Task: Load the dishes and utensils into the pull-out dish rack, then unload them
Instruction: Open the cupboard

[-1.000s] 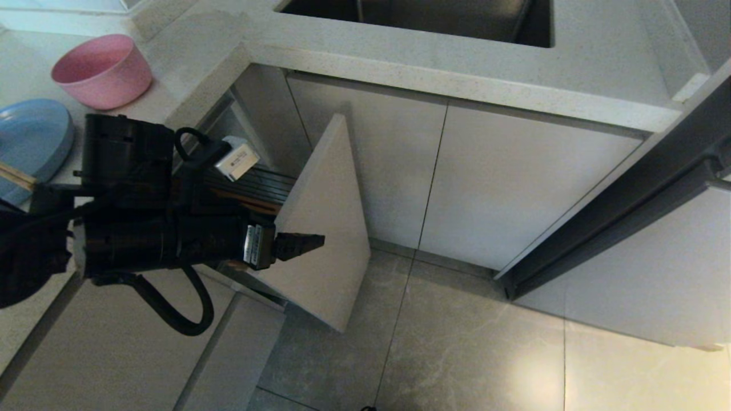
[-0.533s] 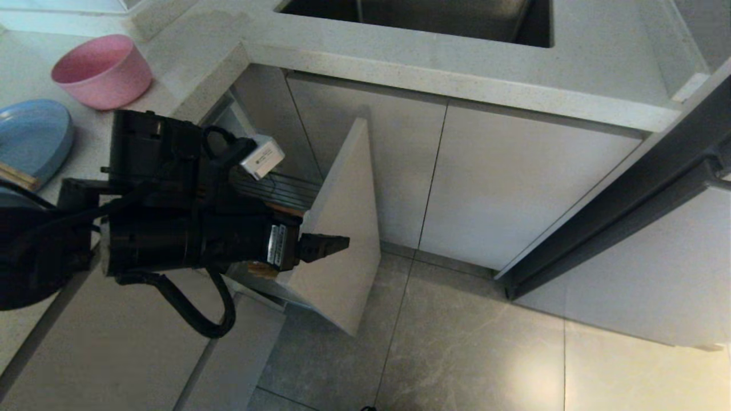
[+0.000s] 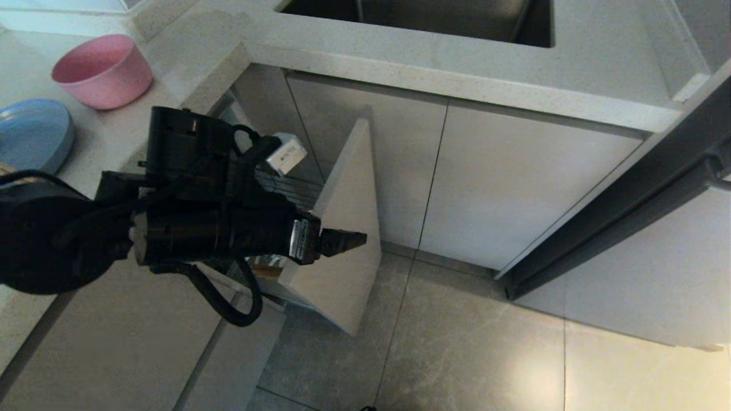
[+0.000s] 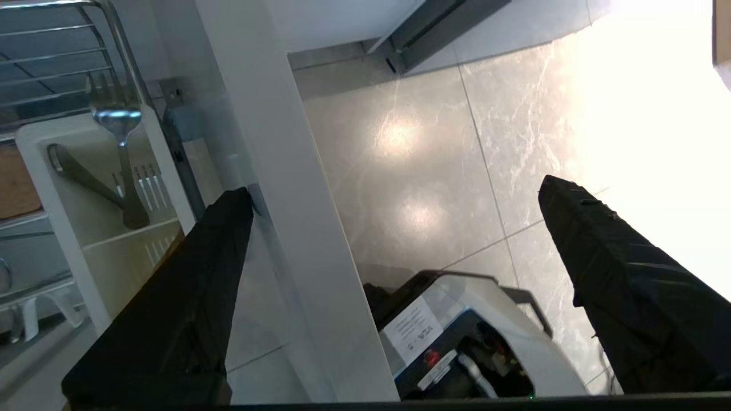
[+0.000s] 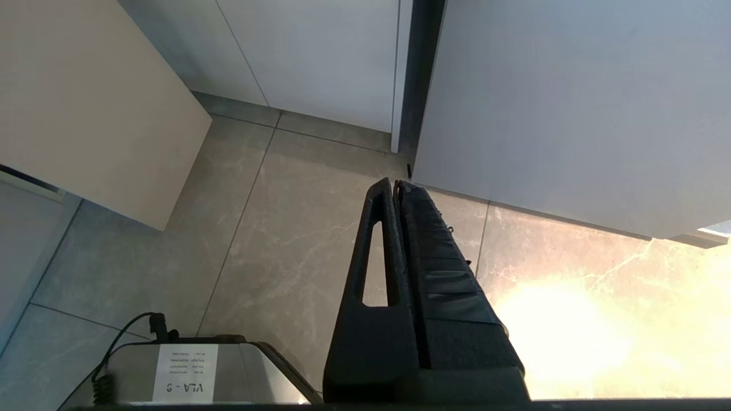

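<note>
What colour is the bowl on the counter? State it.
Pink. The bowl shows best in the head view, on the counter beside the light-blue plate.

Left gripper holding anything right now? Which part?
Nothing clamped. The left gripper is open and straddles the top edge of the pull-out dish rack's front panel, one finger on the rack side. Right gripper is shut and empty.

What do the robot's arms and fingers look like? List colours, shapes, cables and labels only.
The left arm is black and chunky, built of round drum-like sections, with a thick black cable looping beneath it and a small white block on top. A silver label sits at the wrist. The left gripper has long, tapered black fingers. The right gripper has matching black fingers, one slotted, one ribbed.
</note>
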You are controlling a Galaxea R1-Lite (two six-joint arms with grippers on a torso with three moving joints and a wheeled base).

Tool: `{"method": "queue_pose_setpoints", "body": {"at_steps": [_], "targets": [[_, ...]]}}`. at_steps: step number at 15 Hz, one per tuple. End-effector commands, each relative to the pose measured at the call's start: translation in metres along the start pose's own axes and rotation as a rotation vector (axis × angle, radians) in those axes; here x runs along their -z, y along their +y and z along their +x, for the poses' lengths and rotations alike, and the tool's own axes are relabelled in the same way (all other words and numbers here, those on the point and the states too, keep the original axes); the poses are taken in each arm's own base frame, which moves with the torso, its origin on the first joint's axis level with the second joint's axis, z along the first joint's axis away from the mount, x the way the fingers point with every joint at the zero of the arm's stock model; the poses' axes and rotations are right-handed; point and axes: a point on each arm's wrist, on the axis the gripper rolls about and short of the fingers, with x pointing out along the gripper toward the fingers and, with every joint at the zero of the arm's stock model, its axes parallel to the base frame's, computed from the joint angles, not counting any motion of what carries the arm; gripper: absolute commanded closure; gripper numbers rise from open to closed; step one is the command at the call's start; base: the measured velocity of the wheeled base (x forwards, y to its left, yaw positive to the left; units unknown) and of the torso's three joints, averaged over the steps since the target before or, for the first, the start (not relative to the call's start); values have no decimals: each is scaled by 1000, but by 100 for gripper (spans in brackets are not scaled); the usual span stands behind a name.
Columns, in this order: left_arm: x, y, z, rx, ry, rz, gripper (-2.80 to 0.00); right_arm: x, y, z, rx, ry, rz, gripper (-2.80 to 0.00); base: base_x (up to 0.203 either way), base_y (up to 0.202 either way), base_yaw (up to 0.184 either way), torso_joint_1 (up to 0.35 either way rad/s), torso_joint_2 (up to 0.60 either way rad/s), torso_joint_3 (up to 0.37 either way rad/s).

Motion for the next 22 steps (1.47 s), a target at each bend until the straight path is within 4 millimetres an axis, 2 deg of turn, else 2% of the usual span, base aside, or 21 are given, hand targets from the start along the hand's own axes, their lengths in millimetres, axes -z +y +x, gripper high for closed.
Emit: {"method": "queue_pose_setpoints", "body": {"at_steps": [1,11,22], "targets": [[0,-4,13,27,15,-3,-280,0,0,0,0,-1,0,0,0,0,0,0,0,0],[-11,-27,45,94,-26,22,-280,0,0,0,0,-1,-1,0,0,0,0,0,0,0],[-26,-61,59,187,-58,0,-280,0,0,0,-1,-1,1,0,0,0,0,0,0,0]]}}
